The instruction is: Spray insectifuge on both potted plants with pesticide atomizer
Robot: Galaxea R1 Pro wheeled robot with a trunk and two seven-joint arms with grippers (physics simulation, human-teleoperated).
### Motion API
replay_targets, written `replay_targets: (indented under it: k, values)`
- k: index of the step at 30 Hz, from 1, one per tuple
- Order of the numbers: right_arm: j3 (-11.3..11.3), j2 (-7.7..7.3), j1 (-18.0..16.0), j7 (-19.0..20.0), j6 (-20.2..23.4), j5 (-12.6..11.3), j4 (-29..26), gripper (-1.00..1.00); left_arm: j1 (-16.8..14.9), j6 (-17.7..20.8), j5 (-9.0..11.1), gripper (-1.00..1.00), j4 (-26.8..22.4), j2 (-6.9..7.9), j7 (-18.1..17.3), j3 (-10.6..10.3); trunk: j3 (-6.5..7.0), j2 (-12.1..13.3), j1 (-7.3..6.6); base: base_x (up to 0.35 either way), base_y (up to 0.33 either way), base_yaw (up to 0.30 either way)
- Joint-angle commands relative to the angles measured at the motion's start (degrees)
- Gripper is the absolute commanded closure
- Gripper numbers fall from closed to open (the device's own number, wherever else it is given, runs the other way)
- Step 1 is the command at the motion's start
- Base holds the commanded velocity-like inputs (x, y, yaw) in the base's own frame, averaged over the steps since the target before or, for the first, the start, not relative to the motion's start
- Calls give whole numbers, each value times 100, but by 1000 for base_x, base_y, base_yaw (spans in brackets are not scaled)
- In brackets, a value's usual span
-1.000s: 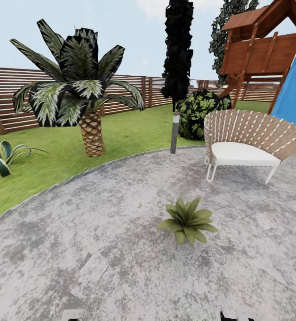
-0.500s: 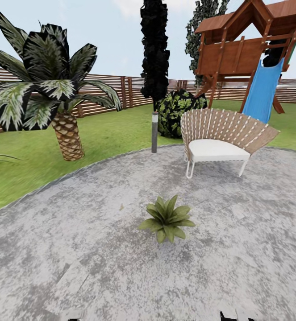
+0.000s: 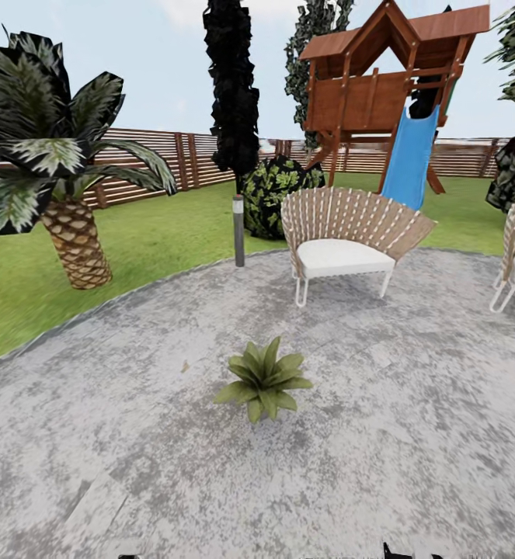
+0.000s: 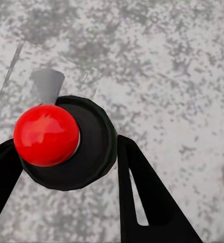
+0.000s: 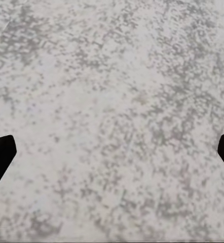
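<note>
— Pesticide atomizer (image 4: 66, 144), dark round body with red ball top: where is it?
— Clamped between the left gripper's (image 4: 66, 167) black fingers, above the grey speckled patio (image 3: 412, 435).
— Plant?
— One green pointed-leaf rosette (image 3: 263, 378) mid-patio, before the wicker chair (image 3: 349, 237).
— Right gripper (image 5: 112, 152)?
— Spread wide, holding nothing.

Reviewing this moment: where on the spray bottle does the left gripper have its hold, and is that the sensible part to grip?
The left gripper clamps the spray bottle around its round dark body, a finger on each side, below the red spot. Sensible: the body is round and even.
</note>
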Motion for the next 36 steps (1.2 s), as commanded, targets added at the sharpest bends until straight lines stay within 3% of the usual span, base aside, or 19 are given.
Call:
replay_targets:
  k: [1,21,31,33,35,36]
  values:
    - [-48,10,-6,-9,-25,47,6,-100,-2,-17,-38,100,2,-2,-31,51,-2,-2,-1,0,0,-261]
    - [-52,19,-6,-7,-42,42,6,-100,-2,-17,-42,100,-11,1,-31,49,12,-2,-1,0,0,-263]
    - [-35,29,-6,9,-37,76,3,-100,-8,-10,-80,100,-90,22,-97,-2,13,-2,-1,0,0,-31]
    - [-23,30,-6,21,-36,77,-15,-100,-62,16,-162,100,-111,69,-125,-31,13,-2,-1,0,0,0]
    - [120,6,-6,30,-36,76,-127,-100,-103,53,-424,100,-124,225,-193,-118,13,-2,-1,0,0,0]
    - [285,-2,-6,34,-39,72,-309,-100,-177,76,-674,100,-165,325,-339,-188,13,-2,-1,0,0,0]
